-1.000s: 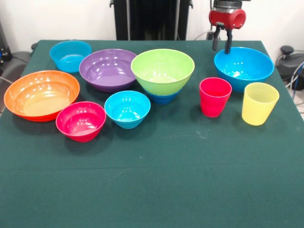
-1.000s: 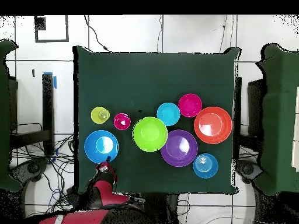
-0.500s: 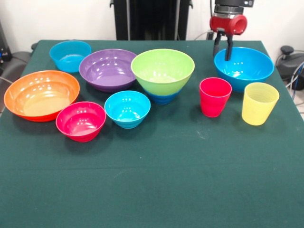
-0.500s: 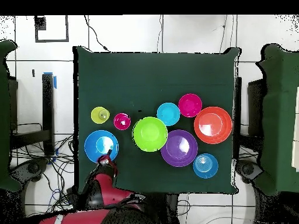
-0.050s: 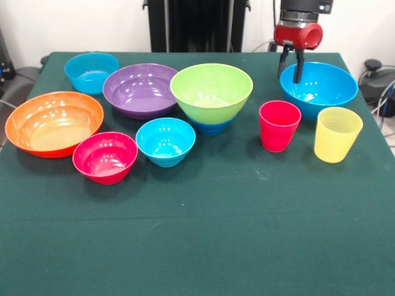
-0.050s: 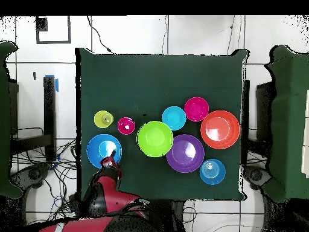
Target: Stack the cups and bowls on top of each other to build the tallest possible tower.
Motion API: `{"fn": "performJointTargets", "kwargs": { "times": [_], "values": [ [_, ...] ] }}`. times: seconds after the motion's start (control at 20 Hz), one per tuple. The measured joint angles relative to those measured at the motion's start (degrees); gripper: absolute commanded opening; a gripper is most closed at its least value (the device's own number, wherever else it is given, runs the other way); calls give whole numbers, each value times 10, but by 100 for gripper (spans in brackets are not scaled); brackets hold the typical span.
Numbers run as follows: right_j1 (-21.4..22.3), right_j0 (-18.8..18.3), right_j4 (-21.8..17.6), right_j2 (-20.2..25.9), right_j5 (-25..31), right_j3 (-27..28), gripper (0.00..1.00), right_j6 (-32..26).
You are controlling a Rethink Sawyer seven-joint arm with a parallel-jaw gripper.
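Note:
My gripper hangs open at the far-left rim of the bright blue bowl, one finger outside the rim and one inside. From above, the gripper sits over the edge of that bowl nearest the robot. The red-pink cup and the yellow cup stand upright just in front of the bowl. A lime green bowl rests nested on a small dark blue bowl at mid-table.
On the green table, a purple bowl, a cyan bowl, an orange bowl, a pink-red bowl and another cyan bowl lie single to the left.
The gripper has come forward from above the table's far edge onto the bright blue bowl's rim. The bowl has shifted slightly to the right.

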State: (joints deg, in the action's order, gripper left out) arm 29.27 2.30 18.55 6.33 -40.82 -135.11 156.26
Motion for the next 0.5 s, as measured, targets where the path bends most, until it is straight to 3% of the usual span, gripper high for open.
{"fn": "performJointTargets", "kwargs": {
  "times": [0.5],
  "values": [
    [-4,1,0,0,0,4,100,0]
  ]
}}
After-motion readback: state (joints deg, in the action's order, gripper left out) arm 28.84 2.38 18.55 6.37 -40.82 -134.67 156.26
